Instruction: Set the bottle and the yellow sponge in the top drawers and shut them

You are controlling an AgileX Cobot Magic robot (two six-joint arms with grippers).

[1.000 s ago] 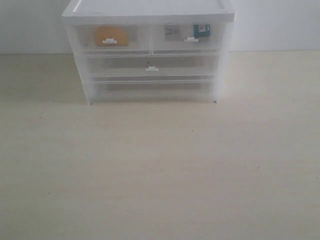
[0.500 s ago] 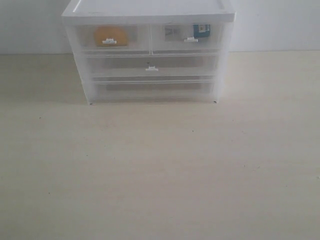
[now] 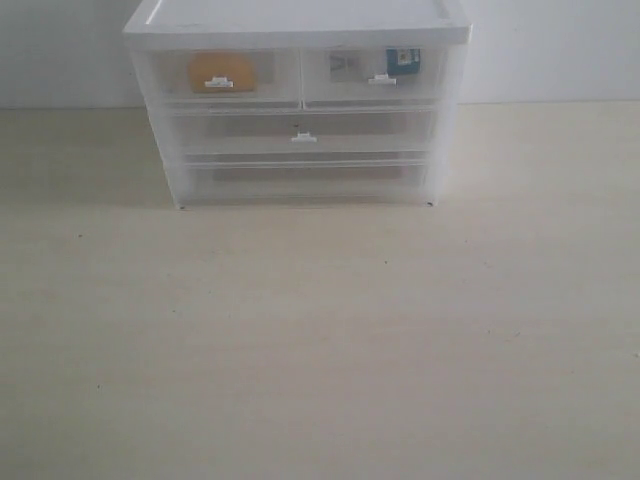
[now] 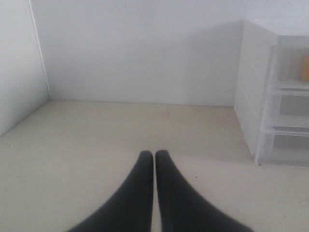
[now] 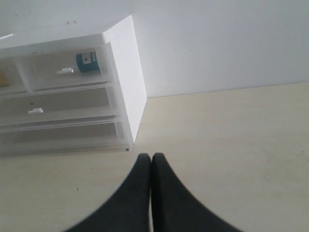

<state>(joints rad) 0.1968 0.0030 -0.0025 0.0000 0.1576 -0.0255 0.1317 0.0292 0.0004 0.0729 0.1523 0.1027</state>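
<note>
- I see the yellow sponge (image 3: 222, 72) inside the left top drawer (image 3: 165, 80), a soft orange-yellow patch behind the translucent front, just above that drawer's tab handle (image 3: 219, 83).
- The sponge reads wider than tall, so its long axis runs across the drawer front. Which way the wedge tip points I cannot tell through the plastic.
- The bottle (image 3: 403, 60) sits in the right top drawer (image 3: 345, 85), toward its right end. Only its dark teal label band with a small white mark comes through.
- In the right wrist view the bottle (image 5: 87, 62) shows as a teal rounded shape behind the drawer front. I cannot make out the cap, nor whether the bottle stands upright or lies on its side.
- A pale grey smudge lies left of the teal band in the same drawer, and I cannot tell whether it belongs to the bottle.
- Both top drawers sit flush in the white drawer unit (image 3: 300, 20), fronts level with the frame, as do the full-width drawers (image 3: 300, 130) below.
- The unit stands at the back of the pale table (image 3: 320, 340), against the wall (image 3: 550, 50).
- My left gripper (image 4: 154, 154) is fully closed, black fingers pressed together with nothing between them, over bare table beside the unit.
- My right gripper (image 5: 151, 157) is likewise closed tight and empty, near the unit's other side.
</note>
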